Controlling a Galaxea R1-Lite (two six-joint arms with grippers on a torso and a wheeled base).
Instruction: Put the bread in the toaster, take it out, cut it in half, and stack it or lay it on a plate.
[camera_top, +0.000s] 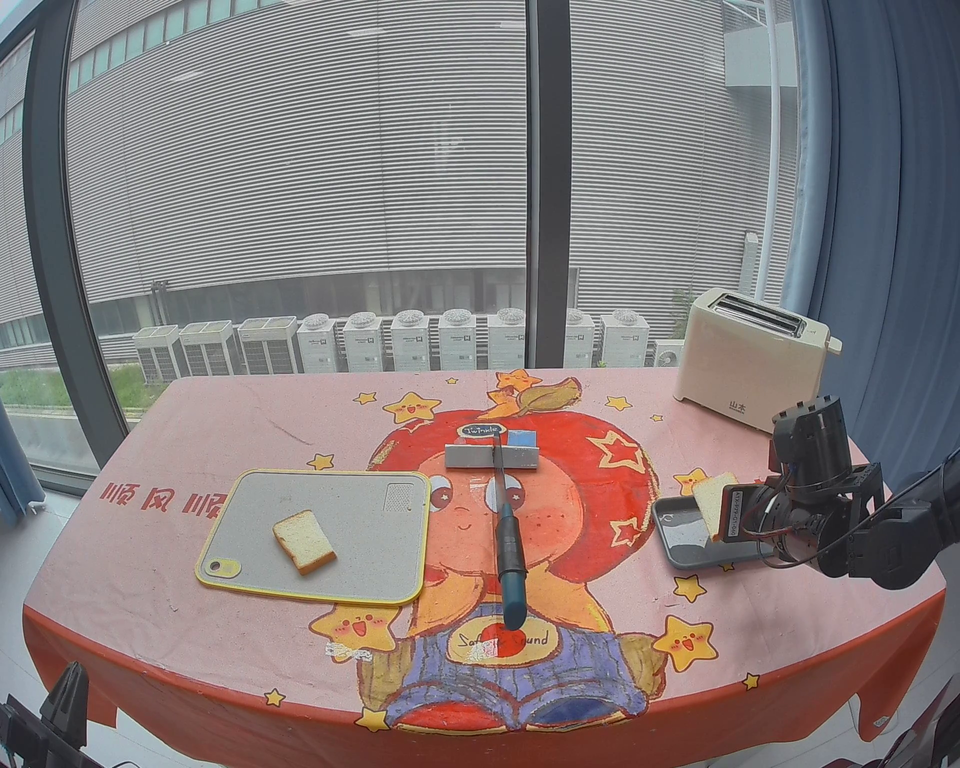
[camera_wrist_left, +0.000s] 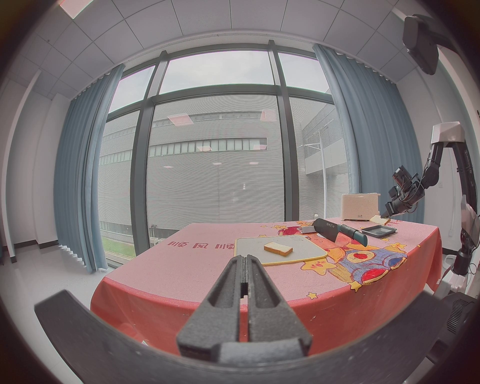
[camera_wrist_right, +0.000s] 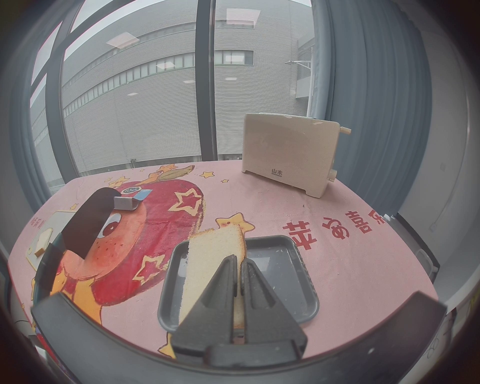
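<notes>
Holding one bread slice (camera_wrist_right: 210, 260) upright in my right hand (camera_wrist_right: 239, 264), which is clenching its lower edge just above the dark tray (camera_wrist_right: 287, 272) by the right edge of the desk (camera_top: 200, 430).

Step in hand, as I am judging it: laying the slice down on the dark tray. The toaster is standing at the far right corner, slots facing up and, as far as I can tell, unloaded.

Next move is calling for lowering the slice onto the tray, then loosening the grip.

Slice is looking pale and untoasted, with soft crumb and a thin tan crust; it is probably denting easily.

A second slice (camera_top: 304, 541) is lying on the cutting board (camera_top: 350, 510) toward the left edge. The knife (camera_top: 508, 545) is resting mid-desk.

My left hand (camera_wrist_left: 245, 265) is hanging clenched on nothing, off the near left corner.
</notes>
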